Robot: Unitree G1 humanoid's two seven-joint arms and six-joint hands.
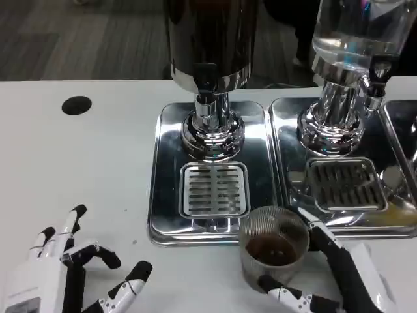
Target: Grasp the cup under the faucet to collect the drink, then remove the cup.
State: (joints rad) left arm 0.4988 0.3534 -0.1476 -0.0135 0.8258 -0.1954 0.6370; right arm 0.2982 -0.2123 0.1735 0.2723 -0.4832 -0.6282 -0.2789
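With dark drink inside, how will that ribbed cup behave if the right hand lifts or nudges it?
The cup looks thin and clear, so it likely flexes if squeezed. Dark liquid covers its bottom, so tilting may spill it. The right hand is opening beside it; its ribbing probably helps grip.
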